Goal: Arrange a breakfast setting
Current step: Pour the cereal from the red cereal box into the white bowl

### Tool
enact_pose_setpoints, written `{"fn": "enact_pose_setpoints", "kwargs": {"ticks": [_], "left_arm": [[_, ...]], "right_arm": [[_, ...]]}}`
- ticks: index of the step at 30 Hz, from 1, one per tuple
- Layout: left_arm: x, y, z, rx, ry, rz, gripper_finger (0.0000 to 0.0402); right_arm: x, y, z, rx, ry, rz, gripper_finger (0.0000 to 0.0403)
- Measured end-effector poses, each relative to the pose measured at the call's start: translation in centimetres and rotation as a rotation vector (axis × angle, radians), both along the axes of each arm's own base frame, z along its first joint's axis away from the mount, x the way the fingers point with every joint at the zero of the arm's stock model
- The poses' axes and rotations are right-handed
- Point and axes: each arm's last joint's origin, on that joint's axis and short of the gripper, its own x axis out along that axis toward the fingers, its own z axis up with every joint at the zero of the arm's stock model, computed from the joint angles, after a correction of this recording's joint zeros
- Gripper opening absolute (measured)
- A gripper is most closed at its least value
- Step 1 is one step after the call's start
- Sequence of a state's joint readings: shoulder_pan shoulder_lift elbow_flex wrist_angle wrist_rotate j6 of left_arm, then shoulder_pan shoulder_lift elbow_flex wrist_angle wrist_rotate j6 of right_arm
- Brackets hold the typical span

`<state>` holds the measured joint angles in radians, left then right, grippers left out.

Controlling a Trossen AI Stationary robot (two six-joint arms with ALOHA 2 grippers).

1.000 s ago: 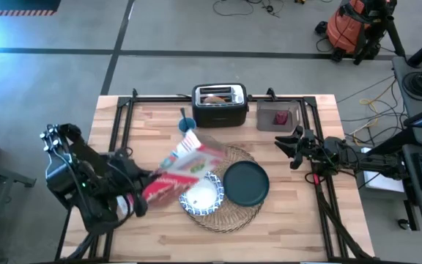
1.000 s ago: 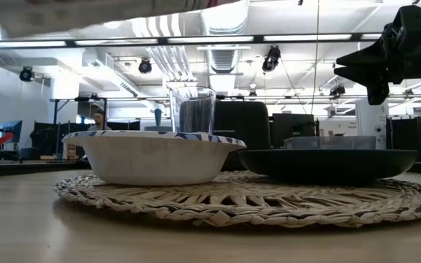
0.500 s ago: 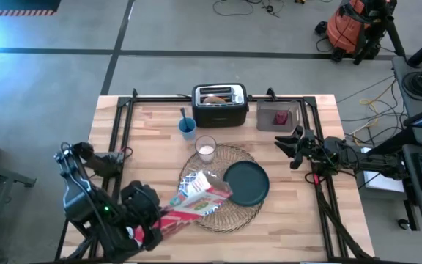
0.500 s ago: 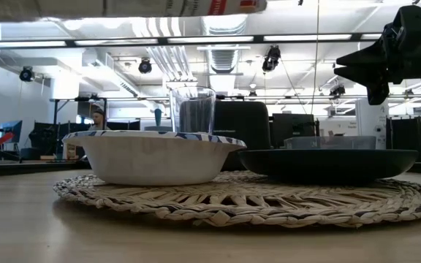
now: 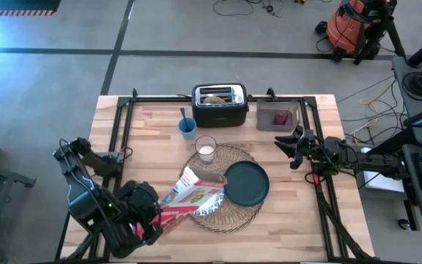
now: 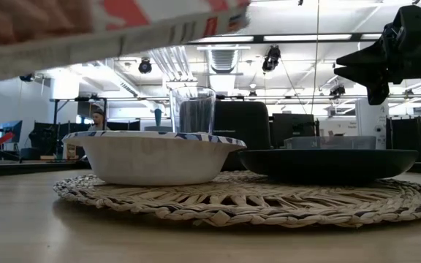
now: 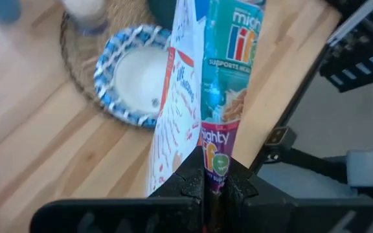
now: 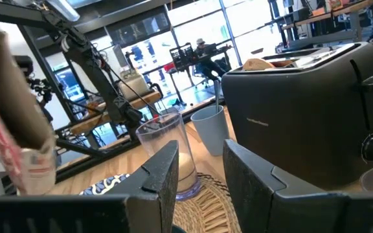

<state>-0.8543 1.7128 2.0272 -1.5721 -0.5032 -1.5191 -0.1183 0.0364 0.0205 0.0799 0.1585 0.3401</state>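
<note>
Left end effector [image 7: 214,184] is clamped on the base of a cereal box [image 5: 191,194], tilted with its top over the blue-and-white bowl [image 7: 129,76] on the woven placemat [image 5: 244,209]. It looks like the pouring step; next the box needs more tilt without drifting off the bowl. The dark teal plate [image 5: 246,182] sits just beside the bowl, the glass [image 5: 206,148] behind it, so room is tight there. The table front is open. Right end effector [image 5: 287,144] waits near the toaster [image 5: 219,104], fingers narrowly parted and holding nothing.
</note>
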Motion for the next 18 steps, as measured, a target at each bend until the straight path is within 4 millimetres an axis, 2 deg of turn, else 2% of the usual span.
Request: {"fn": "enact_pose_setpoints", "kwargs": {"ticks": [11, 18], "left_arm": [[-2.8, 3.0, -1.3, -0.127, 0.158, 0.065, 0.0000], [-3.6, 5.2, -0.8, -0.222, 0.235, 0.053, 0.0000]], "right_arm": [[0.0, 0.0, 0.0, 0.000, 0.000, 0.000, 0.0112], [0.0, 0.0, 0.0, 0.000, 0.000, 0.000, 0.0112]]}}
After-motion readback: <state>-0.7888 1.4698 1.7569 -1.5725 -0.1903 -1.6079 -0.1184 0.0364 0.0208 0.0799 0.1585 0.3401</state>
